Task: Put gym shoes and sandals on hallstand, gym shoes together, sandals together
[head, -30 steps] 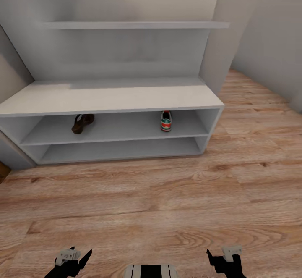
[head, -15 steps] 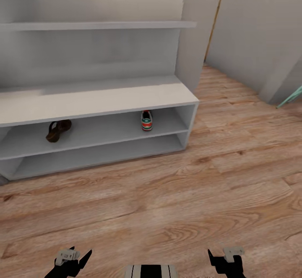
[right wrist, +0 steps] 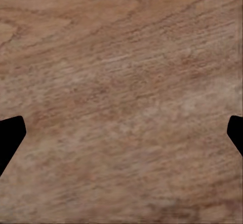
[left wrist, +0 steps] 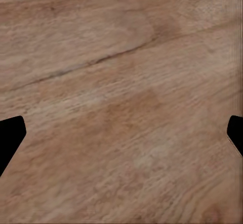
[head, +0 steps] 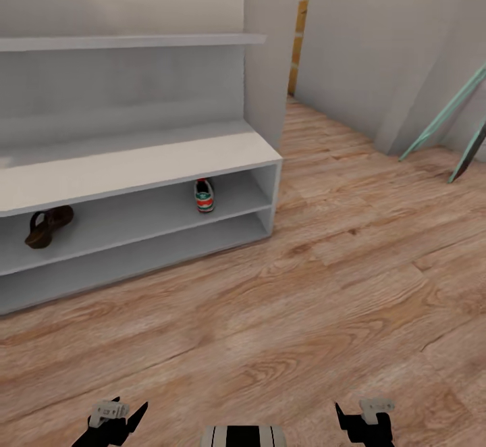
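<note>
Nearest, at the bottom edge of the head view, the black left gripper (head: 111,423) and the black right gripper (head: 364,421) are being held low over the light brown wood-plank corridor floor (head: 283,325), with the white, black-striped trunk top (head: 243,435) between them. In the left wrist view, the two dark fingertips (left wrist: 10,138) are being seen at opposite edges of the picture, spread wide, with nothing but bare plank grain between them; the left gripper (left wrist: 121,138) is being carried empty. The right wrist view is giving the same reading: fingertips (right wrist: 10,138) wide apart at the edges, the right gripper (right wrist: 121,138) empty over the floor (right wrist: 121,82). Farther out, the pale grey-white hallstand with a long low bench and two open shelves (head: 135,163) is being seen at the left half of the head view, angled to the camera. On its upper open shelf, a white gym shoe with green side stripe and red-orange heel patch (head: 204,196) is being stored near the right end, heel toward the camera. Well apart from it, toward the left on the same shelf, a dark brown leather open-backed sandal (head: 47,225) is being stored. The lower shelf is being seen bare. Beyond the hallstand's right end, pale grey walls (head: 364,42) and slanted teal and dark bars (head: 445,123) at the far right are being seen.
</note>
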